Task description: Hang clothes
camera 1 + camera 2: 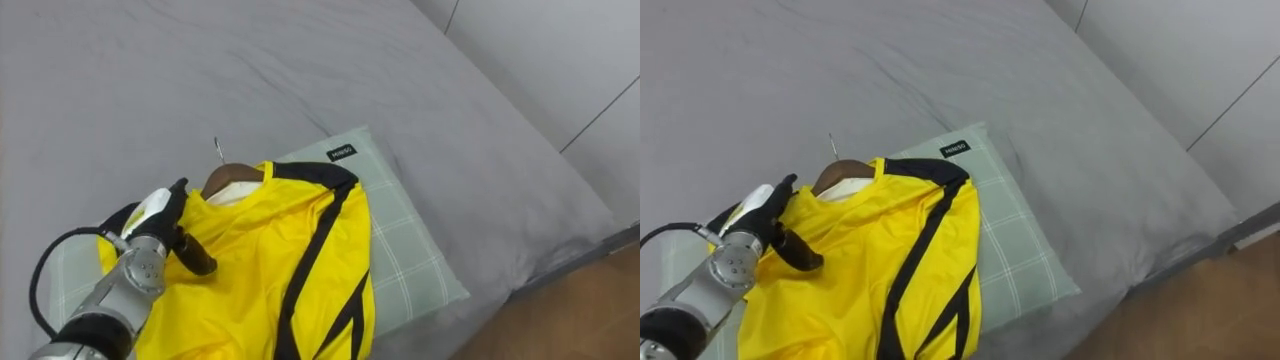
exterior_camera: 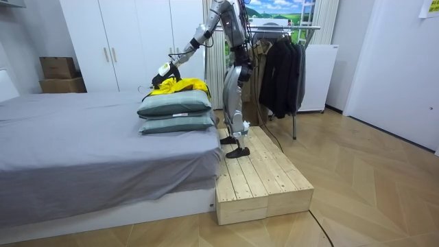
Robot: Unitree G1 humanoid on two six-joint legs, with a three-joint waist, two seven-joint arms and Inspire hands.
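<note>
A yellow shirt (image 1: 255,265) with black stripes lies on a wooden hanger (image 1: 232,176), whose metal hook (image 1: 218,150) points toward the far side of the bed. Shirt and hanger rest on a green checked pillow (image 1: 410,250). My left hand (image 1: 155,215) comes in from the lower left and lies on the shirt's shoulder just left of the hanger, fingers stretched out and thumb spread apart. In the room view I stand on a wooden platform (image 2: 260,178) beside the bed, left hand (image 2: 164,69) reaching over the shirt (image 2: 182,85) on the stacked pillows (image 2: 175,104).
The grey bed (image 1: 200,60) spreads around the pillow, with its edge and wood floor (image 1: 580,310) at the lower right. Behind me stands a clothes rack (image 2: 281,62) hung with dark garments. White wardrobes (image 2: 130,41) line the wall beyond the bed.
</note>
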